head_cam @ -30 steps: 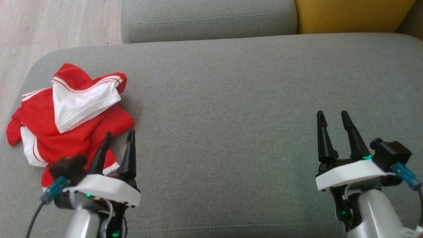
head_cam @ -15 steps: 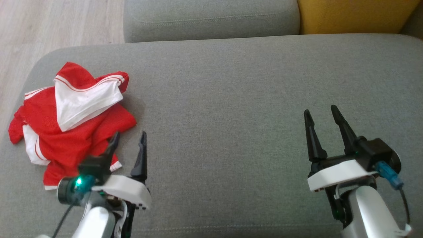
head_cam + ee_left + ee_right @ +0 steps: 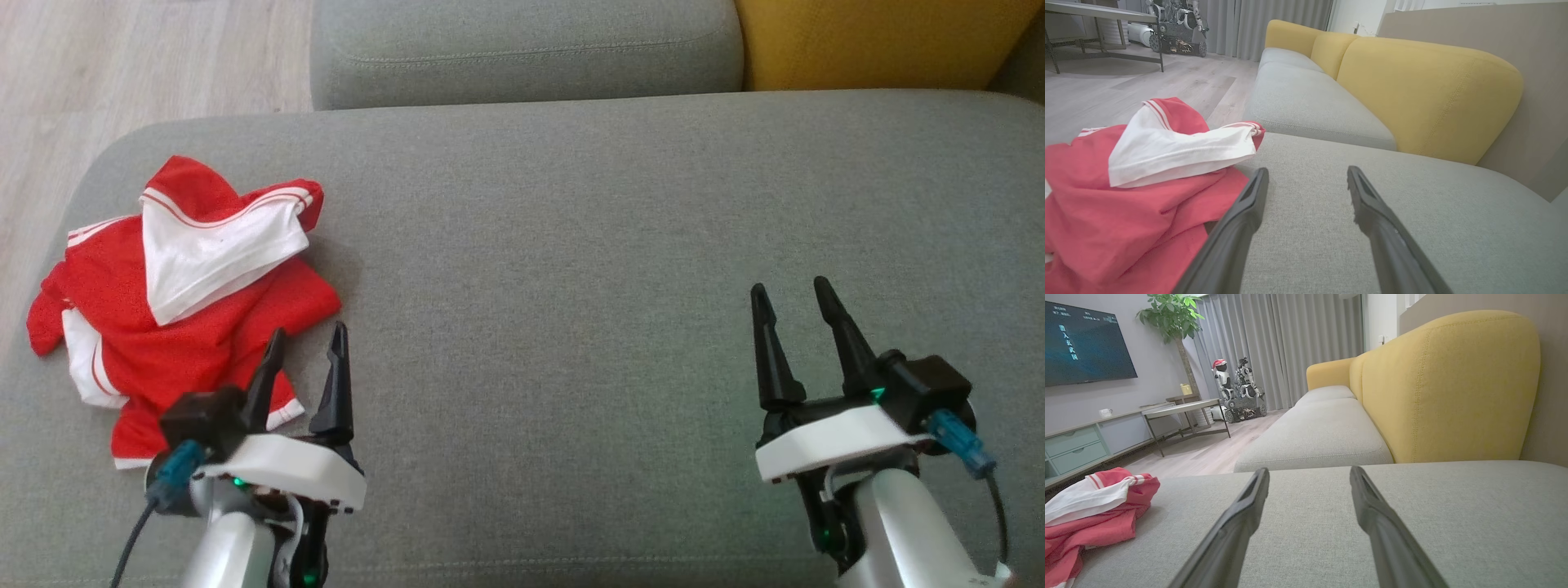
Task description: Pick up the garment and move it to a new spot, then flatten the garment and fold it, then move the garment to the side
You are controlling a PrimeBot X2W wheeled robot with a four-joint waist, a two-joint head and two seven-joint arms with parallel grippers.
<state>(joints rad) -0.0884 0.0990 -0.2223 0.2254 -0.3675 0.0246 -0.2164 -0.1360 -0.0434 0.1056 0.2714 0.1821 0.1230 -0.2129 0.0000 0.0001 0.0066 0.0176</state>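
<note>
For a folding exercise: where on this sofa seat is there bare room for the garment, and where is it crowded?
Free: the seat cushion right of the garment, back to the neighbouring cushion. Crowded: its left end, where the garment lies.

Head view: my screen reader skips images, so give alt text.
A crumpled red and white fabric garment lies at the left end of a grey upholstered sofa seat. The open left pincer is poised at its near edge; the open right pincer is far to the right.
</note>
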